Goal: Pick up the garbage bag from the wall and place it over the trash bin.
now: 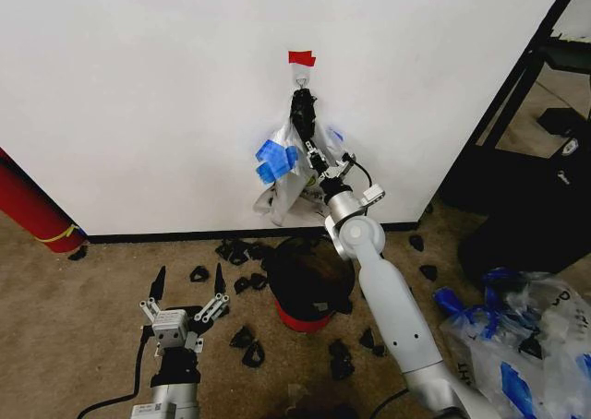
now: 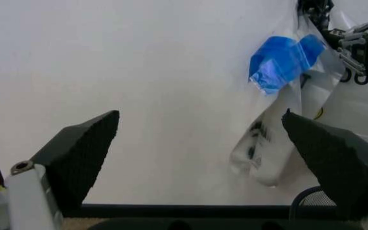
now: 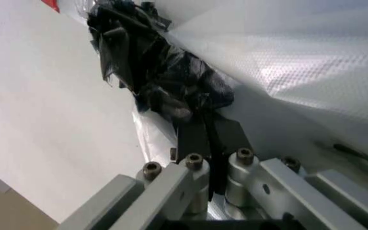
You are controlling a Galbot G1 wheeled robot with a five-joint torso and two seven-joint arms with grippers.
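The bag (image 1: 288, 165) hangs against the wall (image 1: 138, 87) from a small hook (image 1: 301, 80) just under a piece of red tape (image 1: 301, 58), its body drooping toward the black baseboard, with the bin (image 1: 309, 285) on the floor just below and in front of it. The right pincer (image 1: 313, 149) is raised to the bag's bunched top, and the right wrist view shows its fingers (image 3: 203, 139) drawn together with dark crumpled material and film at their tips, so it appears to be gripping the bag's neck. The left pincer (image 1: 187, 285) is held high above the carpet, well apart from the bag, spread wide and holding nothing. The bag looks very light, limp and slippery; thin film like this will likely sag, cling and tear if yanked against the hook. The gathered handles near the hook seem the soundest hold, since the loose body would only slide through. How the handles loop over the hook is hidden behind the right pincer and the dark wad, and whether both handles are caught cannot be made out. The bag's mouth is not visible either.
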